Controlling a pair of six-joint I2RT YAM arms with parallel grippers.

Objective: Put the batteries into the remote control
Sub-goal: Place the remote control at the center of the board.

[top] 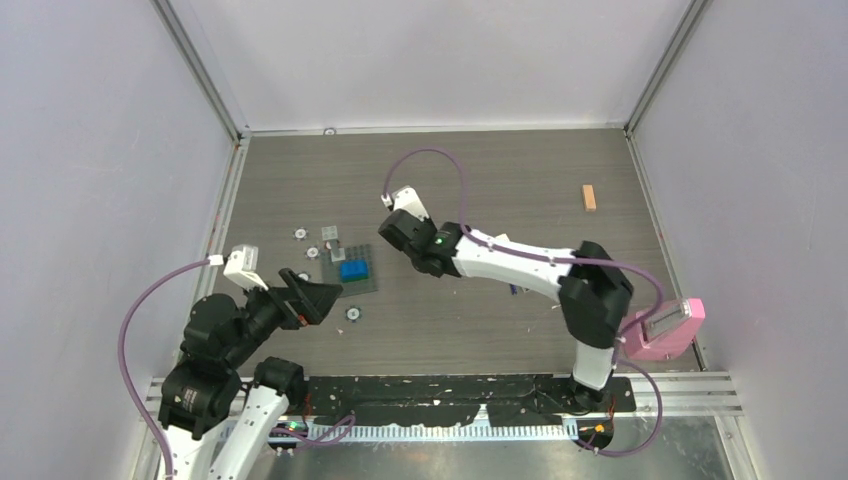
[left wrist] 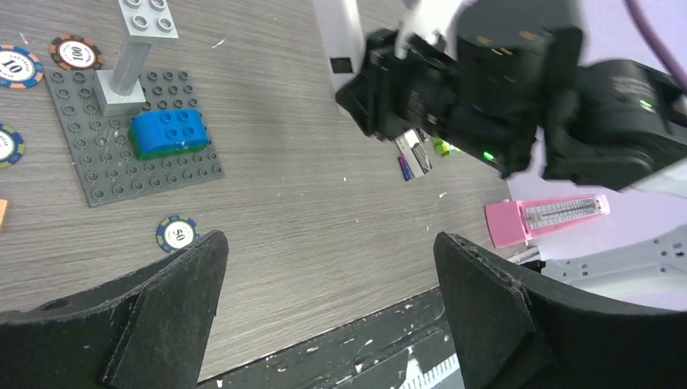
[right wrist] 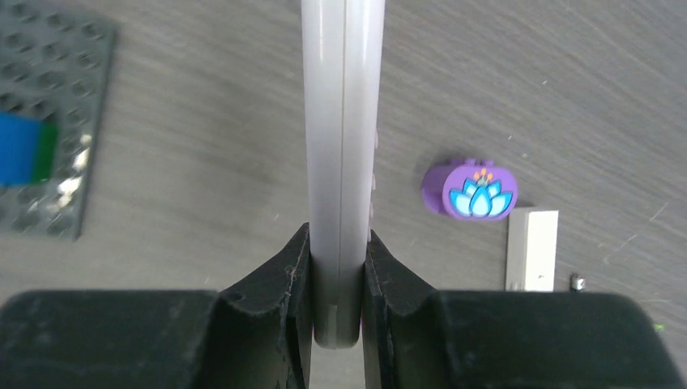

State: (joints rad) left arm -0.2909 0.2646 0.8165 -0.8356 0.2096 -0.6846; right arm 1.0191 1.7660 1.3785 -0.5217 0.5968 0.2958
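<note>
Two arms | left tool wide, arm folded | right tool clamps remote control, outstretched

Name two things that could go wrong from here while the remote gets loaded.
1. The right gripper pinches the remote only near one end, so it may pivot or slip under insertion force.
2. The left gripper, open and empty, must fetch a battery lying close under the right arm; the arms could collide.
</note>
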